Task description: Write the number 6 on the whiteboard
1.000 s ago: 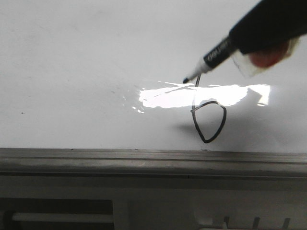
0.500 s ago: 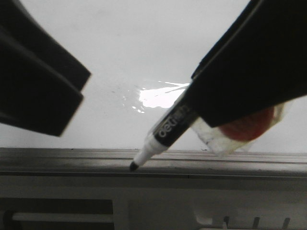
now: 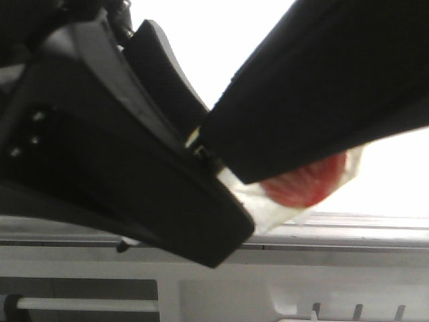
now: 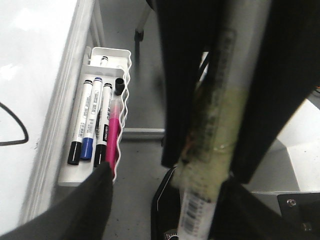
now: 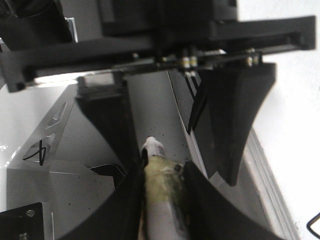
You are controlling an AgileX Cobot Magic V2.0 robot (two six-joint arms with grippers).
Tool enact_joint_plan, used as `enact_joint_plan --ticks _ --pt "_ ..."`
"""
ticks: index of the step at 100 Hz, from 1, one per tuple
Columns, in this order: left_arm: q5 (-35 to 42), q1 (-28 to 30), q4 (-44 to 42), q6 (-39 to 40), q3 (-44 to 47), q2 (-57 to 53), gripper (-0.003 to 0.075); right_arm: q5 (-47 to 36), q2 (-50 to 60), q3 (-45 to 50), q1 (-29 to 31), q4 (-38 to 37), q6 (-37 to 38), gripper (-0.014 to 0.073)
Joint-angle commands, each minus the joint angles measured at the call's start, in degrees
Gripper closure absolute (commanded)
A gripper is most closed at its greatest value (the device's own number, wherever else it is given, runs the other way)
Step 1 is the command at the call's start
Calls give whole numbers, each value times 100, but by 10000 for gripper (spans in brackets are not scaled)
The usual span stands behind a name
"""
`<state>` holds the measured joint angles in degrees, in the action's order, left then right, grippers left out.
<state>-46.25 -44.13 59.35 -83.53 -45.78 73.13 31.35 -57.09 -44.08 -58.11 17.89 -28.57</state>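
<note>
My right gripper (image 5: 162,170) is shut on a white marker pen (image 5: 160,200) with yellowed tape round it. It fills the upper right of the front view (image 3: 322,100), over the whiteboard's near frame (image 3: 348,231). My left gripper (image 3: 134,181) is open, its two fingers (image 5: 107,115) wide apart on either side of the pen's tip (image 5: 152,147). The left wrist view shows the pen (image 4: 220,125) standing between my left fingers (image 4: 85,205). A part of the number 6 (image 4: 15,125) shows as a black curve on the whiteboard (image 4: 30,60); both arms hide it in the front view.
A white wire tray (image 4: 122,65) hangs beside the board's frame and holds black, blue and pink markers (image 4: 89,120) and a loose black cap (image 4: 119,86). Grey floor lies below it. A slotted white ledge (image 3: 335,295) runs under the board's frame.
Both grippers have come toward the camera and down to the board's near frame. The left gripper has moved in round the pen's tip. The 6 is now hidden in front.
</note>
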Motion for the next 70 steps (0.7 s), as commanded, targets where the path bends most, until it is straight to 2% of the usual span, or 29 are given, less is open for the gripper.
enact_joint_plan --ticks 1,20,31,36,43,53,58,62,70 --pt "40 -47 423 -18 -187 -49 422 -414 54 -198 -19 102 -1 636" --pt "40 -47 524 -18 -187 -23 734 -381 54 -198 -19 102 -1 636" --pt "17 -47 596 -18 -187 -23 739 -368 54 -198 -19 102 -1 631" --pt "-5 -47 623 -18 -187 -23 739 -356 54 -198 -19 102 -1 599" --pt "-61 -47 637 -18 -187 -23 739 -343 54 -198 -19 102 -1 485" --pt "-149 -47 645 -18 -187 -23 739 -381 77 -198 34 102 -1 232" --pt "-159 -47 645 25 -187 -34 739 -425 149 -198 105 102 -1 140" --pt "-159 -32 645 103 -187 -58 739 -455 224 -198 184 102 -1 93" --pt "-148 89 645 351 -187 -172 739 -455 524 -198 403 102 -1 83"
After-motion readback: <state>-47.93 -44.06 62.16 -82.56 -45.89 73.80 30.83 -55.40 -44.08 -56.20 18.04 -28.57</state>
